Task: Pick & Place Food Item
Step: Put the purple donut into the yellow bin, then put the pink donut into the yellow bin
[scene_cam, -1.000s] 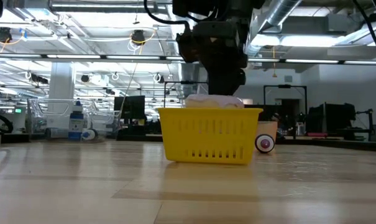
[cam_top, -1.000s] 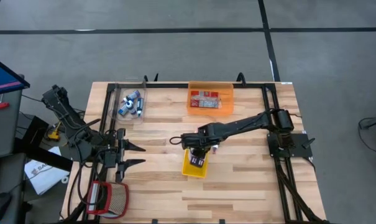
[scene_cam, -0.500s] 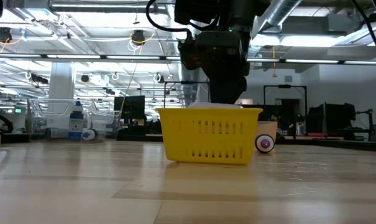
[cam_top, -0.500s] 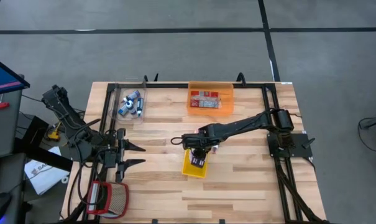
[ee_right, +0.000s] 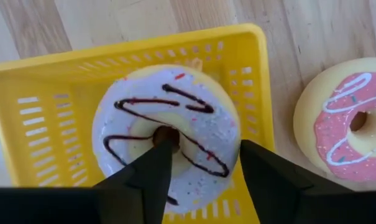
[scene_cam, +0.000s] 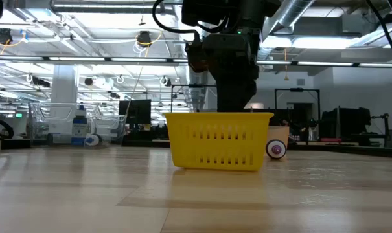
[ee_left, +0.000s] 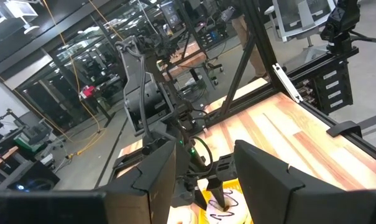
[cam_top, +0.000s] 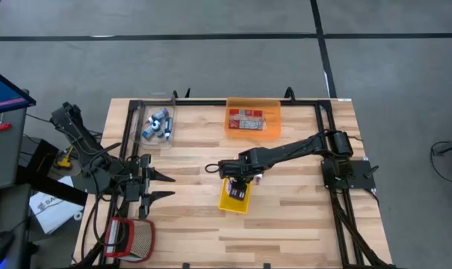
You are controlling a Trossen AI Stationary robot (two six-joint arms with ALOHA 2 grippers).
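A doughnut with white icing and dark drizzle lies flat on the floor of the yellow basket at mid-table. My right gripper points down over it, open. One fingertip stands over the doughnut's hole and the other over its outer edge. In the low view the basket's wall hides the doughnut and the fingertips. My left gripper waits level near the table's left edge, open, with nothing between its fingers.
A pink-iced doughnut lies on the table just beside the basket. At the far edge stand an orange bin of packets and a clear tub of small blue-and-white items. A red-rimmed mesh basket sits near left.
The doughnut's top showed above the basket's rim in the low view. It has since sunk below the rim and out of that view. My right gripper has stayed in place over the basket.
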